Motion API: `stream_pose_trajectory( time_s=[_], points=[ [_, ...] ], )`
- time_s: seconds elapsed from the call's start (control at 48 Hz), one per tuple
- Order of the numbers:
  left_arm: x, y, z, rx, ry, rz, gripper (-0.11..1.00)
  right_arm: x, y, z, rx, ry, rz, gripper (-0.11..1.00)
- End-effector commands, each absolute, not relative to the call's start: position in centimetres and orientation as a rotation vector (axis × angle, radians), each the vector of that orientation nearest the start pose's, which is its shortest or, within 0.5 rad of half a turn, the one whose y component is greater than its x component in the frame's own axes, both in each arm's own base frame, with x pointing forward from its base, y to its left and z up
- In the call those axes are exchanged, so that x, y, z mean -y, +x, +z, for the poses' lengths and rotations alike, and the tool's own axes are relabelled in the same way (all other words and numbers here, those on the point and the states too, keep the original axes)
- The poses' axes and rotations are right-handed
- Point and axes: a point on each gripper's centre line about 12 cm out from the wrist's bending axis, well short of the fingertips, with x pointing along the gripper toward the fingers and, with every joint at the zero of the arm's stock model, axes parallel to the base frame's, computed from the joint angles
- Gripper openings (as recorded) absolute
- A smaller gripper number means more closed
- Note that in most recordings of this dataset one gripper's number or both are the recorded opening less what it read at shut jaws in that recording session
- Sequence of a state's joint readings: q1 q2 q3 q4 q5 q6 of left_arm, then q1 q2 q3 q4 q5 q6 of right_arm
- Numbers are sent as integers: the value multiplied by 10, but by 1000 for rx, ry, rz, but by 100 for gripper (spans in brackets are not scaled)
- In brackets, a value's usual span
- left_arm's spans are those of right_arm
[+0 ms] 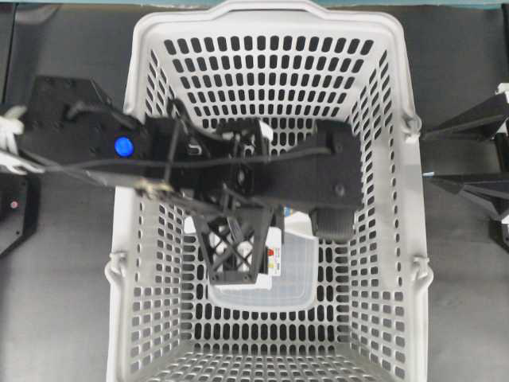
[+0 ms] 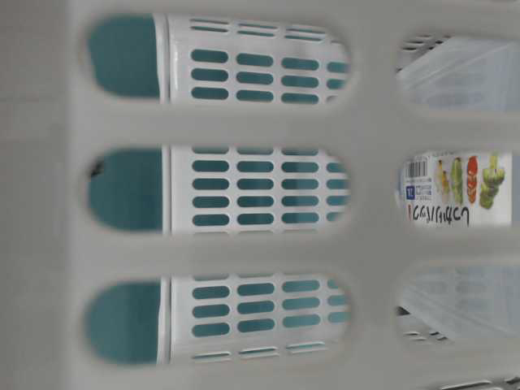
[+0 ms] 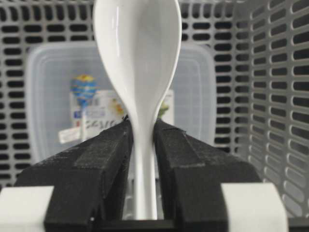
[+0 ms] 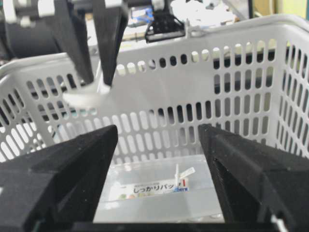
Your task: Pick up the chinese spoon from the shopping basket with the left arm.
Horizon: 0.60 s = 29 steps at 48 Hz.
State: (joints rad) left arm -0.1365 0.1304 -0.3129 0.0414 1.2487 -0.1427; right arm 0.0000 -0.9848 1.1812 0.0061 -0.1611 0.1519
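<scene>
My left gripper (image 3: 142, 128) is shut on the handle of the chinese spoon (image 3: 137, 58). The glossy white bowl points toward the top of the left wrist view, above the floor of the shopping basket (image 3: 275, 72). In the right wrist view the spoon (image 4: 87, 94) hangs from the left gripper's fingers (image 4: 104, 43), lifted within the basket (image 4: 217, 63). In the overhead view the left gripper (image 1: 235, 251) reaches into the basket (image 1: 270, 12) from the left, and the spoon is hidden under it. My right gripper (image 4: 157, 133) is open and empty, and in the overhead view it sits outside the basket's right wall (image 1: 424, 157).
A clear rectangular labelled plastic container (image 1: 294, 270) lies on the basket floor below the left gripper. It also shows in the left wrist view (image 3: 48, 96), the right wrist view (image 4: 159, 193) and the table-level view (image 2: 459, 191). Perforated basket walls (image 2: 244, 126) close in all sides.
</scene>
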Motion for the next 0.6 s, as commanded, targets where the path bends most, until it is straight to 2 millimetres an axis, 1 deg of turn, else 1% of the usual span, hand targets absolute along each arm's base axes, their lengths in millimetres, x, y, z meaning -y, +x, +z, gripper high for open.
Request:
stream_pose_trajectory(
  time_s=[0.0,0.583],
  points=[
    [55,440,390,-1015,-25,-22,15,0,197,284,-20,162,-5,67],
    [62,441,385,-1025,-16,-35,15,0,196,285,-14,162,-4,67]
  ],
)
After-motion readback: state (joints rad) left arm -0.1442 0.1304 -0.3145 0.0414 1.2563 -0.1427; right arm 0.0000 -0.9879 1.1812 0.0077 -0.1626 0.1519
